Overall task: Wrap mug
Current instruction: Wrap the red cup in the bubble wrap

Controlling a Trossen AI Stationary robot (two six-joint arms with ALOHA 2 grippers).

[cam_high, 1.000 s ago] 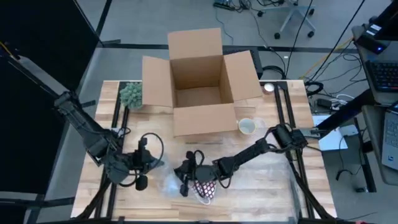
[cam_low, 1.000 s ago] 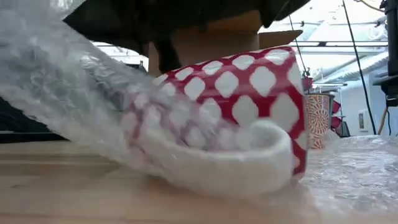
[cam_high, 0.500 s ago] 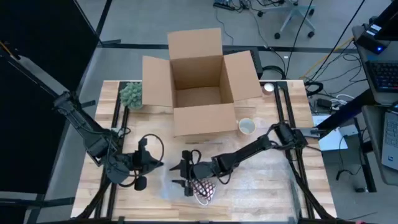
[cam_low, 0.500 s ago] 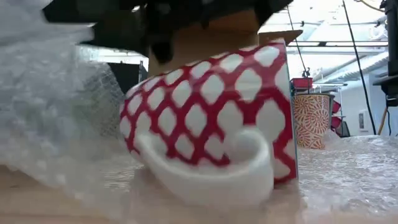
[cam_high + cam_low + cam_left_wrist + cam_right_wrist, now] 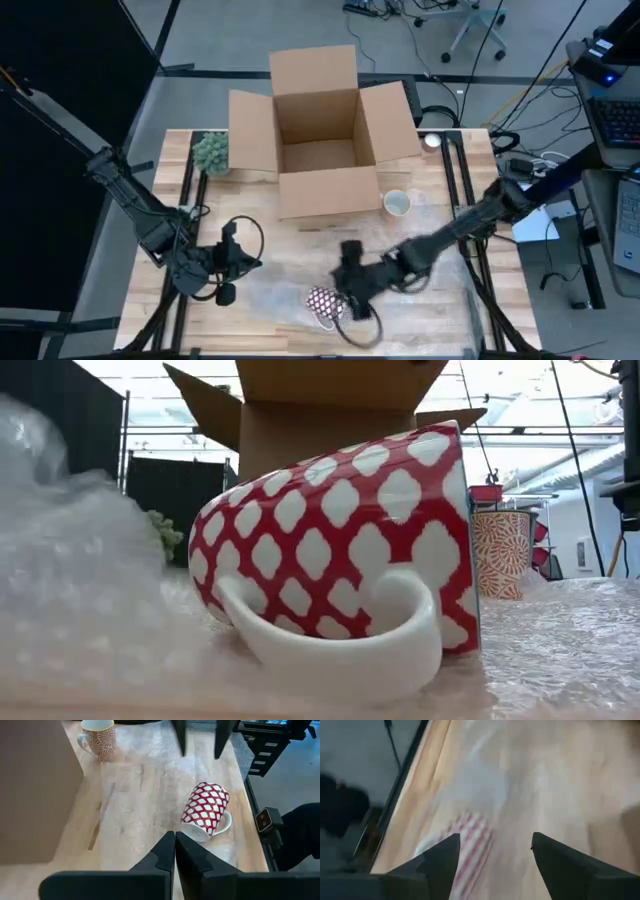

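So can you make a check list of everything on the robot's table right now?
Surface: wooden table, partly under clear bubble wrap.
Job's things: red-and-white mug lying on its side on the wrap, uncovered.
Clutter: open cardboard box; orange patterned mug, upright; small green plant.
Grippers: left gripper shut, back from the mug; right gripper open, beside the mug.
Cables: loops on both arms, more on the floor.
Surroundings: office chair base, desk with equipment.
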